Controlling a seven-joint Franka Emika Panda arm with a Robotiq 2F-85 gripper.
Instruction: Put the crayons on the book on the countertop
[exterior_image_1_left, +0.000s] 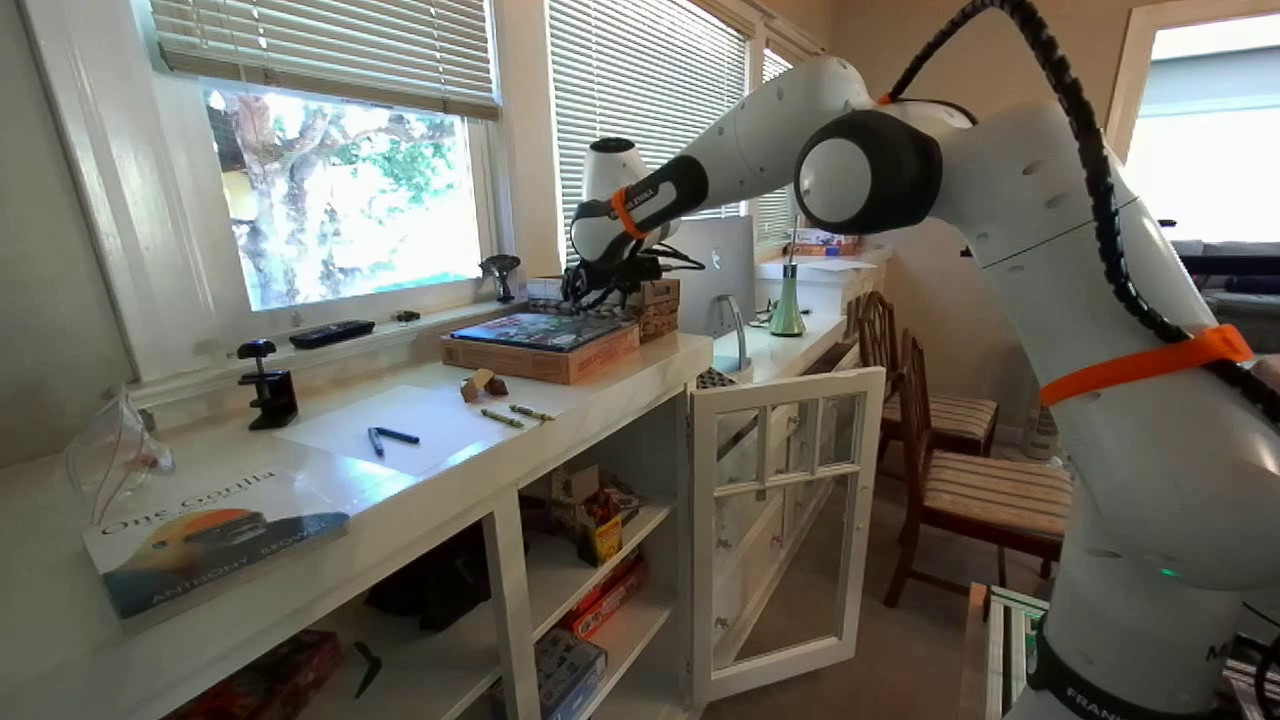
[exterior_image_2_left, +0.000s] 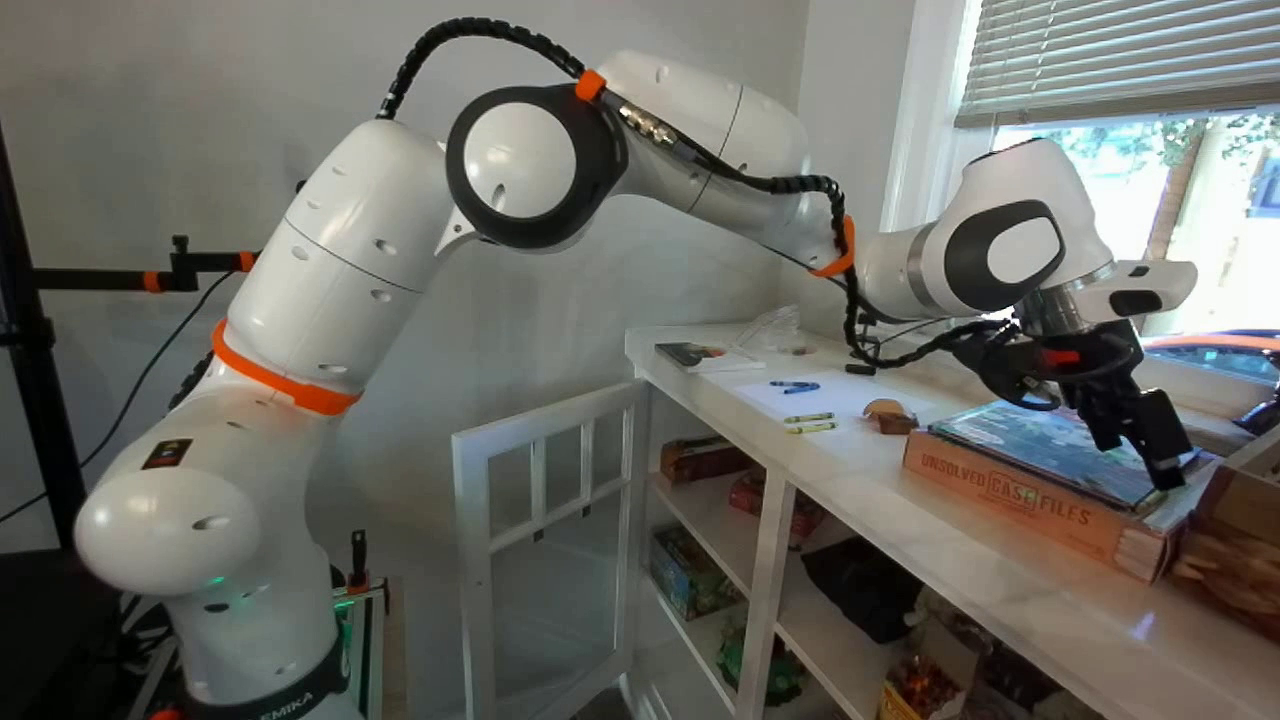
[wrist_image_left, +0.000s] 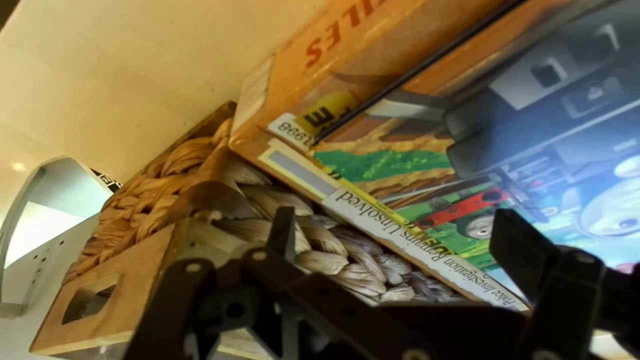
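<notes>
- Watching the gripper (wrist_image_left: 395, 225) now, we see its 2 fingers (wrist_image_left: 283, 232) spread wide, nothing pinched between them.
- In the wrist view, 1 finger lies across the basket (wrist_image_left: 127, 300), the other across the cover of the book (wrist_image_left: 500, 150); whether either touches, we cannot tell.
- And there are the crayons (exterior_image_1_left: 398, 435), in both exterior views: 4 of them, 2 blue and 2 green, out on the paper (exterior_image_1_left: 450, 435), the green ones at or near its edge, all well apart from the gripper.
- The book sits on the box (exterior_image_2_left: 1020, 505), up on the countertop (exterior_image_2_left: 1060, 590). We take it as the goal, though a gorilla book (exterior_image_1_left: 220, 540) lies beyond the paper too.
- The tally: 0 crayons on any part of the cover we can see, with a bit hidden by the gripper.
- So nothing looks done, we judge, and everything is left: reach, grip, lift, carry, lay down, let go; 4 rounds if all count.
- Our pick for round 1 is a green crayon, nearest the box, minding the brown piece (exterior_image_1_left: 484, 385) close by.
- The risk we fancy: round sticks rolling on that glossy cover.
</notes>
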